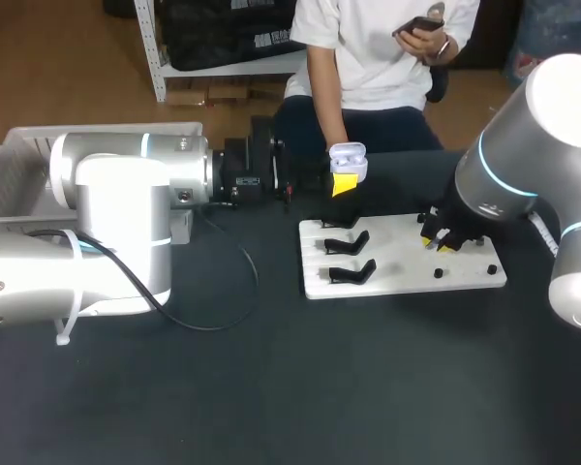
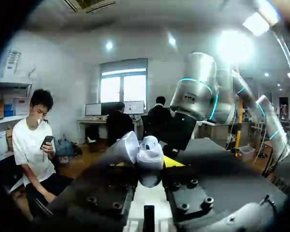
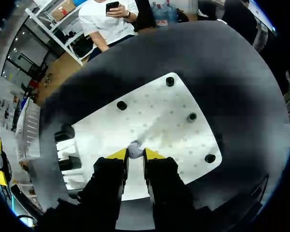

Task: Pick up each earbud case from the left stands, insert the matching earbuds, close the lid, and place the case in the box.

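Between the yellow tips of the right pincer (image 3: 135, 155), low over the white board (image 3: 183, 125), sits a small pale earbud (image 3: 134, 150). Both fingers are closed on it, apparently to lift it off its seat. Past the black stands (image 1: 349, 257), the left pincer (image 1: 344, 182) grips the earbud case (image 1: 348, 157) and holds it raised above the worktop (image 1: 271, 387), probably so the bud can be dropped in. The case is white, rounded and glossy, with its lid swung open.

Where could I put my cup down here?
The widest bare stretch is the dark table on the near side of the white board. Crowded: the board itself, with black stands and the right hand on an earbud, and the cable left of it.
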### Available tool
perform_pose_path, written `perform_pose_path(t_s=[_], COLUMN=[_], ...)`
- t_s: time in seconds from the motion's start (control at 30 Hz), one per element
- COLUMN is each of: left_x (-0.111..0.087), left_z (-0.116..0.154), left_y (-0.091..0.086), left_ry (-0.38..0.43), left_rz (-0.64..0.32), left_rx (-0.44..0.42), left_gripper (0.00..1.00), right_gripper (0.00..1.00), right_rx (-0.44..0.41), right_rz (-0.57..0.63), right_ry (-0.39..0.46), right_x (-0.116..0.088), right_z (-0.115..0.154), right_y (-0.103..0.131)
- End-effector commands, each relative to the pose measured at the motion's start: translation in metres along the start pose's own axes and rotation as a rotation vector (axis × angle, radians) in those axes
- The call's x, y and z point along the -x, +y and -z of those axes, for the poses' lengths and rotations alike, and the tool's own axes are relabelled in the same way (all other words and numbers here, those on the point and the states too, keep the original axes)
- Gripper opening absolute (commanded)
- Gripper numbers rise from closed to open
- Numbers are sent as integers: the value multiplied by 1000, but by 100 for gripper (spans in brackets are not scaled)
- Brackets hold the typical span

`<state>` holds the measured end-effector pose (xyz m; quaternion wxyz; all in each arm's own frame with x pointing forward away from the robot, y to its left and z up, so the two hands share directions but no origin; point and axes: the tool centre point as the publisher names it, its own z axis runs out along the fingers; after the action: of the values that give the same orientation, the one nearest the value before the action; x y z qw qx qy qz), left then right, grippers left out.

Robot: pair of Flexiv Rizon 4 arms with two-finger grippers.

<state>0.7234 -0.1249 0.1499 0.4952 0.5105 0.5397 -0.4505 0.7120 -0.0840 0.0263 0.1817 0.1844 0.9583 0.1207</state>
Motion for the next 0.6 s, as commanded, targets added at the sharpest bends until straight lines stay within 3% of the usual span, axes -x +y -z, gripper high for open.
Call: perform_pose_path(t_s=[0.03, 0.37, 0.6], left_x=[-2, -2, -2], left_z=[0, 0, 0], left_y=[-1, -1, -1], left_ry=[-8, -8, -8], left_rz=[-5, -5, -5], left_rx=[6, 6, 6], left_gripper=[0, 0, 0], right_gripper=[0, 0, 0], right_rx=[-2, 38, 89], right_rz=[2, 68, 246], right_ry=[4, 17, 87], right_x=[1, 0, 0], right_z=[-3, 30, 68], right_y=[2, 2, 1])
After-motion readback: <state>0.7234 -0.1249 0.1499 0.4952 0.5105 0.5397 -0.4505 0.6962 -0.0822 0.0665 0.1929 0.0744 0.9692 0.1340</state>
